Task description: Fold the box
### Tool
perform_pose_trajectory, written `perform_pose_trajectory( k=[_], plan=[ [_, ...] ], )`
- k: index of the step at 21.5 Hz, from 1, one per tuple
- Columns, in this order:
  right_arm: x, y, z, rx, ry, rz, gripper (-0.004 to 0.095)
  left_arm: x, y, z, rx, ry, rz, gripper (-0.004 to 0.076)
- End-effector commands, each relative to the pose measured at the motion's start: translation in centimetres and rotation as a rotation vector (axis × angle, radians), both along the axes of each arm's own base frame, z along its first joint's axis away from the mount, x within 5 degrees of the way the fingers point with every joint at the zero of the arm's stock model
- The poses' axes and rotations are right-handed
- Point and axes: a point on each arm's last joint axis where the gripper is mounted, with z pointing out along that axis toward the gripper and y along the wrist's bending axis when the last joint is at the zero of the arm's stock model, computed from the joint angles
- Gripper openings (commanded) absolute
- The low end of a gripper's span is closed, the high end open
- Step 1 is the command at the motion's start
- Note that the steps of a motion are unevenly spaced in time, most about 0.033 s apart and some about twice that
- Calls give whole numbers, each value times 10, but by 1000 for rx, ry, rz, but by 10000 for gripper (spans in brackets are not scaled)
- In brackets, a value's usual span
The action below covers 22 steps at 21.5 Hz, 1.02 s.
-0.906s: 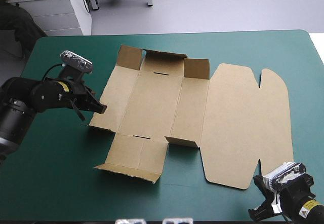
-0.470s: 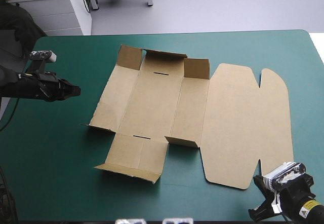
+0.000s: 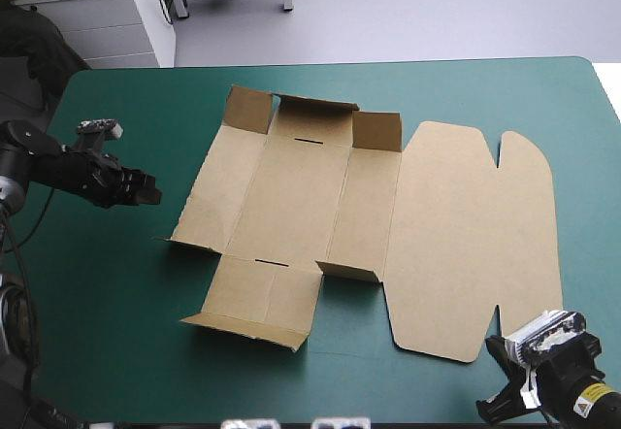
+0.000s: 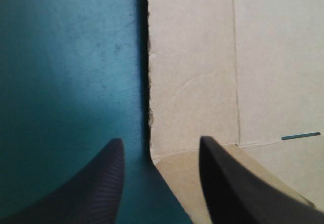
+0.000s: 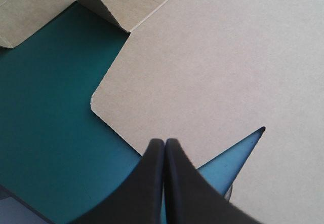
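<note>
The brown box point(image 3: 388, 206) lies as a cut sheet on the teal-green cover, mostly flat, with small flaps at its far and near edges slightly raised. My left gripper point(image 3: 150, 193) hovers over the cover just left of the sheet's left edge and does not touch it. In the left wrist view the left gripper point(image 4: 161, 143) is open, and the box's point(image 4: 202, 57) left edge runs ahead between its fingers. My right gripper point(image 3: 490, 408) sits by the table's near right corner, short of the lid panel. In its own view the right gripper point(image 5: 164, 142) is shut and empty over the box point(image 5: 228, 57).
Raised flaps stand at the sheet's far edge point(image 3: 376, 130) and near edge point(image 3: 349, 272). Bare teal-green cover point(image 3: 97, 293) stretches left of and in front of the sheet. The table's near edge runs close behind the right gripper.
Earlier the left gripper was at the box's left flap. It drew back to the left, away from the sheet, then came slightly nearer. The box and right arm have not moved.
</note>
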Motion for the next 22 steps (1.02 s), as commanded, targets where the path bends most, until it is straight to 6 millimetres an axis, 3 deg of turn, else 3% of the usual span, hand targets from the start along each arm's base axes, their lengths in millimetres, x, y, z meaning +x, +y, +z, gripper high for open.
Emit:
perform_pose_trajectory(
  k=[1, 5, 12, 22],
  plan=[
    [3, 1, 11, 31, -57, -7, -19, 20, 5, -14, -27, -18, 37, 482],
    [3, 1, 11, 31, -57, -7, -19, 37, 8, -43, -58, 59, -47, 482],
    [3, 1, 11, 31, -56, -9, -19, 62, -1, -44, -262, 16, -110, 482],
    [3, 1, 11, 31, -56, -9, -19, 65, -8, -61, -276, 104, -81, 482]
  ],
)
